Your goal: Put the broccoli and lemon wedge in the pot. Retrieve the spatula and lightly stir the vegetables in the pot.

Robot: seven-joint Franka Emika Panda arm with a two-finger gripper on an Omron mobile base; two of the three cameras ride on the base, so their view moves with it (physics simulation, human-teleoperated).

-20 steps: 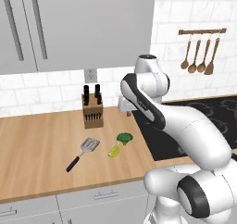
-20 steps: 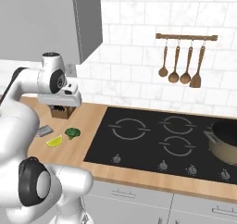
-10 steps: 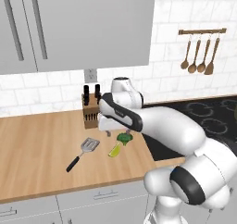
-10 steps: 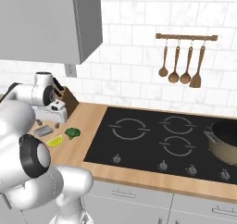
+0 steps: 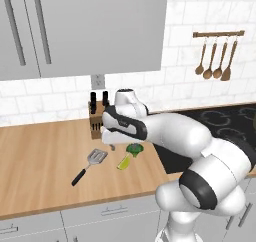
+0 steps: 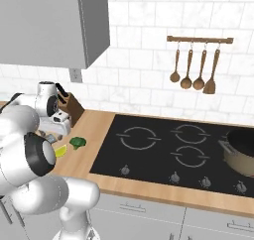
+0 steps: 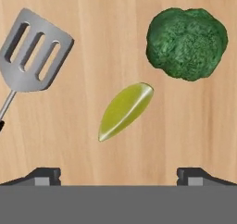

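I am holding my pincer [image 5: 114,147] low over the wooden tabletop [image 5: 40,156], its tips spread wide and gripping nothing. Directly below, the lemon wedge [image 7: 125,110] is lying between the broccoli [image 7: 186,42] and the spatula [image 7: 33,52], all three apart, with bare wood around each. The right base view is showing the pot [image 6: 240,150] resting well away on the far side of the cooktop [image 6: 163,150]. My arm is reaching down beside the knife block [image 5: 97,121].

Dark green broccoli [image 7: 186,41], yellow-green lemon wedge [image 7: 125,110], silver-grey slotted spatula [image 7: 33,52], light wood-grain counter [image 7: 92,15].
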